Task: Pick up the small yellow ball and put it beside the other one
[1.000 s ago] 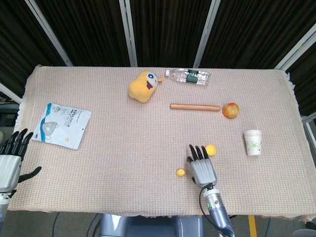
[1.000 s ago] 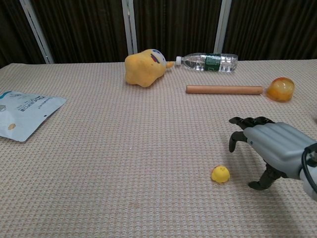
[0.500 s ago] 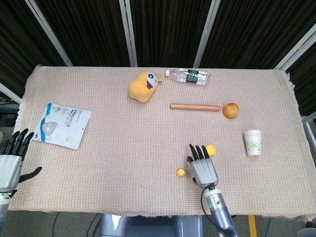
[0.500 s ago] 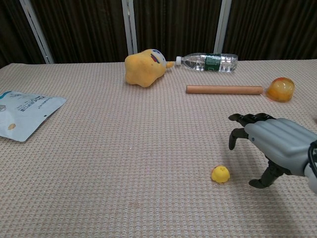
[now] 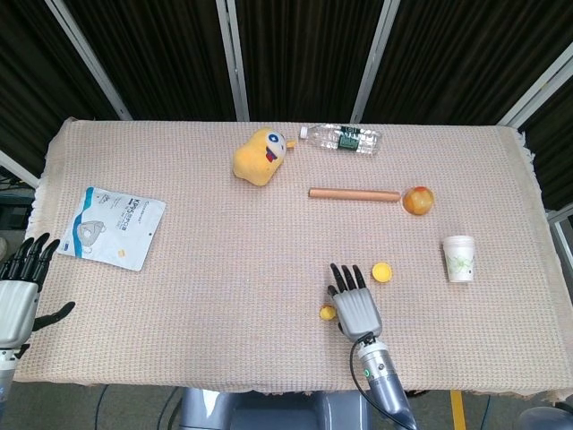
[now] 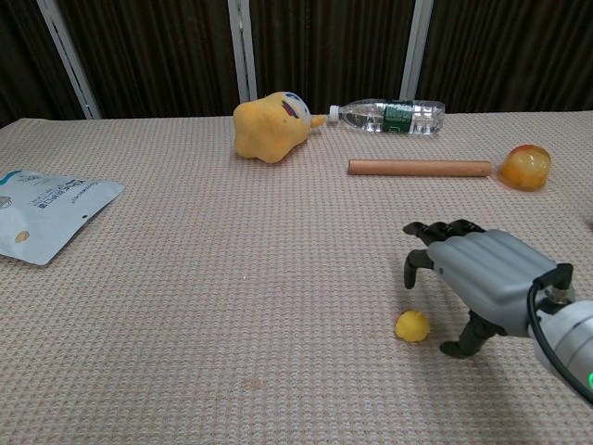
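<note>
My right hand (image 5: 355,307) hovers low over the desk (image 5: 224,260), fingers spread and curled downward, nothing in it. The small yellow ball (image 6: 412,325) sits on the cloth just off my thumb side, right beside the hand, near the thumb tip — in the chest view I can't tell whether anything touches it. The other yellow ball (image 5: 382,271) lies beyond my fingertips, a little to the outer side, near but apart.

This one looks tiny and light, smooth and round — my guess is it will roll at the first nudge on this woven cloth. I'd want it pinched across its middle, thumb on one side and a fingertip opposite, coming down from above rather than sweeping in sideways. Whether it's hard or squashy I can't say from here.

My left hand (image 5: 20,291) waits at the desk's left edge, fingers apart, holding nothing.
</note>
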### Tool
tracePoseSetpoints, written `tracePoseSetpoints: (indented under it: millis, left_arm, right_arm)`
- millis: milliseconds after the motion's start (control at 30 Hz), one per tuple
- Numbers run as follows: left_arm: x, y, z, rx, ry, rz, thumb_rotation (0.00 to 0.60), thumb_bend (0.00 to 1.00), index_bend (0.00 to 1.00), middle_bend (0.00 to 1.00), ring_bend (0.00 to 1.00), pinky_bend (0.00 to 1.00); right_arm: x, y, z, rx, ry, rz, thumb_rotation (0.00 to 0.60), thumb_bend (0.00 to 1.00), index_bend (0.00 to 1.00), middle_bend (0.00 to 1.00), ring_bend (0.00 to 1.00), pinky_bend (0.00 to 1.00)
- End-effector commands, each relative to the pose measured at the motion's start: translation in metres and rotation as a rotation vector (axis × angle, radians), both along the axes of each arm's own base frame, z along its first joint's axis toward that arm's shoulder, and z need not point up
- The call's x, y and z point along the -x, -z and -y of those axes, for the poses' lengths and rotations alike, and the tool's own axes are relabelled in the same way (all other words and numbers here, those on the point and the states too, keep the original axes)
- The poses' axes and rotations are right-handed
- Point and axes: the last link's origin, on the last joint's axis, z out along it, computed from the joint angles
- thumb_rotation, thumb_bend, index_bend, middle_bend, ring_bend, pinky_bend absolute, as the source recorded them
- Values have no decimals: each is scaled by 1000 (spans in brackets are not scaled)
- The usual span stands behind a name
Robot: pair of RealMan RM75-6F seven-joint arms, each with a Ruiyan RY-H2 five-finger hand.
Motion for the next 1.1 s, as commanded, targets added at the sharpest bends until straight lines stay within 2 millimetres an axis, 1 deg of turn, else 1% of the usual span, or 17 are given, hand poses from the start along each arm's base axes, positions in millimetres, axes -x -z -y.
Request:
tracePoseSetpoints:
  millis: [33, 133, 267, 367, 567, 1100]
  left_arm:
    - [0, 0, 0, 1, 0, 0, 600, 0, 0, 0, 0, 175]
    - [0, 0, 0, 0, 1, 0, 600, 0, 0, 0, 0, 175]
    - [-1, 0, -1, 1, 3, 0, 600, 0, 0, 0, 0, 175]
    - [-1, 0, -1, 2, 3, -1, 600, 0, 0, 0, 0, 175]
    - [-1, 0, -1, 1, 3, -2, 600, 0, 0, 0, 0, 175]
    - [-1, 0, -1, 2, 4, 1, 600, 0, 0, 0, 0, 175]
  right_arm:
    - [-1, 1, 1, 2, 2, 3, 600, 117, 347, 0, 0, 0]
    - [-1, 1, 1, 4, 6, 3, 600, 117, 373, 0, 0, 0]
    - [-1, 1, 2, 10, 12, 6, 600, 117, 430, 0, 0, 0]
    - [-2, 2, 1, 10, 14, 12, 600, 117, 449, 0, 0, 0]
    - [-2, 4, 0, 2, 28, 18, 600, 120, 460, 0, 0, 0]
    - [-5, 8, 1, -11, 26, 30, 600, 189, 470, 0, 0, 0]
